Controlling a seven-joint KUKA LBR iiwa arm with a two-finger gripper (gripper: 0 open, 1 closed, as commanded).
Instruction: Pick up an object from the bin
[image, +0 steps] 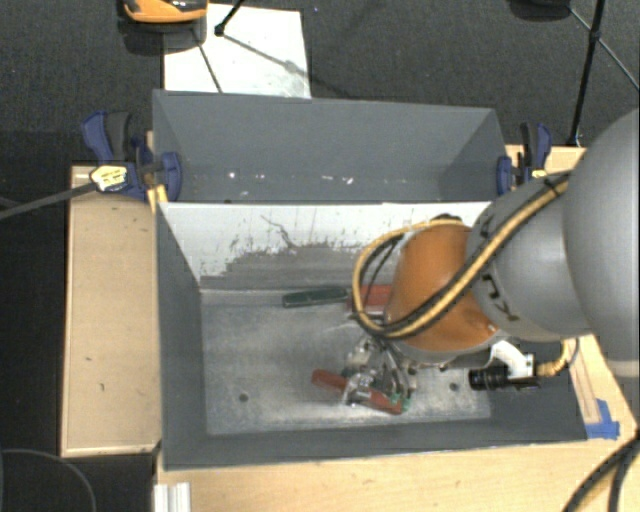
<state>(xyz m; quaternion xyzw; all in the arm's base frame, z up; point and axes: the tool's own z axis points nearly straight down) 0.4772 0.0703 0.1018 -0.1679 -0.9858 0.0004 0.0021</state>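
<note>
Reddish stick-like piece (327, 380) lies on the bin (250, 370) floor toward the front wall, just beside the gripper (378, 386), whose opening I cannot tell. A dark green pen (313, 296) lies well apart, near the back wall.

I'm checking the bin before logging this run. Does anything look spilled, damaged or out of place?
Nothing stands out. The grey metal bin has scratch marks on its back wall, which look like ordinary wear. A dark green stick-shaped thing lies flat near that wall. The gripper hangs over a reddish-brown stick.
</note>
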